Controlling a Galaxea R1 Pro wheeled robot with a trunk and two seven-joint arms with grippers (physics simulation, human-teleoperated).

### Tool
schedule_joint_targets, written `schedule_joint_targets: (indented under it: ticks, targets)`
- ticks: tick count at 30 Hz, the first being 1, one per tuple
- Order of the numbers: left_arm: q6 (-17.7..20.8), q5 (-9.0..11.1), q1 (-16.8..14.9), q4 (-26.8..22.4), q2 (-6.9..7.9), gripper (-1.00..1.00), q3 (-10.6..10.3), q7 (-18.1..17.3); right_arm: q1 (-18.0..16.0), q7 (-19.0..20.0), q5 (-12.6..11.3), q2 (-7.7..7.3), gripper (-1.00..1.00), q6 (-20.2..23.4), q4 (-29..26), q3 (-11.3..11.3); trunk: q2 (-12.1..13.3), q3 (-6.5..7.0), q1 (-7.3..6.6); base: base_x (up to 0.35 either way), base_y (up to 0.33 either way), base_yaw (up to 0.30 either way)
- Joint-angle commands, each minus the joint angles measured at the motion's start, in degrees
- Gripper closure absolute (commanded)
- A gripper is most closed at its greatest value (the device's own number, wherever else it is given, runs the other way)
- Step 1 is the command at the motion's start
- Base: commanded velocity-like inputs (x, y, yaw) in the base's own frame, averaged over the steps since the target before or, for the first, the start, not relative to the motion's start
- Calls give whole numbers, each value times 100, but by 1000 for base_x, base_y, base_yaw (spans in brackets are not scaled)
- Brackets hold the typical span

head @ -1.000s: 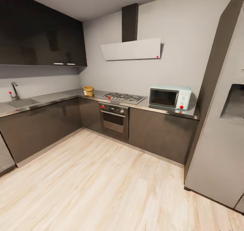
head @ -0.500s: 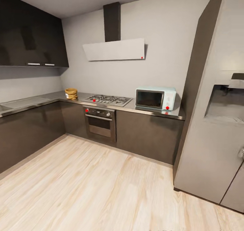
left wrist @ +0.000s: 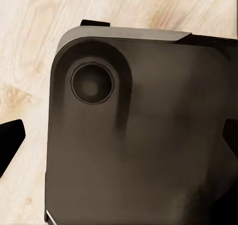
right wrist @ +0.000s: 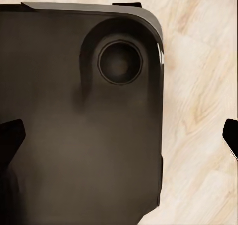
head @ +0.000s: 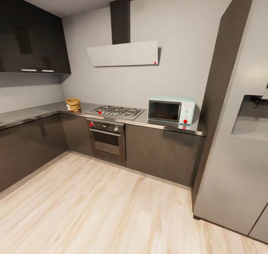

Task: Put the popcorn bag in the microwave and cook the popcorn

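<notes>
Popcorn bag [head: 73, 104]: one, on the countertop [head: 44, 108] corner, left of the hob [head: 116, 111]
Microwave [head: 171, 110]: one, door closed, near the countertop's right end
Floor [head: 96, 205]: open wood
Grippers: fingertips at wrist-view edges, wide apart, empty

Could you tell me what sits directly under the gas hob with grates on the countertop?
Under the gas hob sits a dark built-in oven with knobs and a glass door. Its inside cannot be made out.
</notes>
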Motion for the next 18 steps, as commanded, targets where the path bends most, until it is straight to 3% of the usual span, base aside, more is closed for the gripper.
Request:
schedule_joint_targets:
  ticks: [1,18]
  targets:
    - [-11,51,0,-3,-1,-100,-2,-1,-1,-1,-1,-1,-100,-19,1,-10,-2,-4,3,322,0,0]
    - [-2,49,1,-3,-1,-100,-4,-6,-1,-1,12,7,-100,-27,1,10,-2,-4,3,322,25,0]
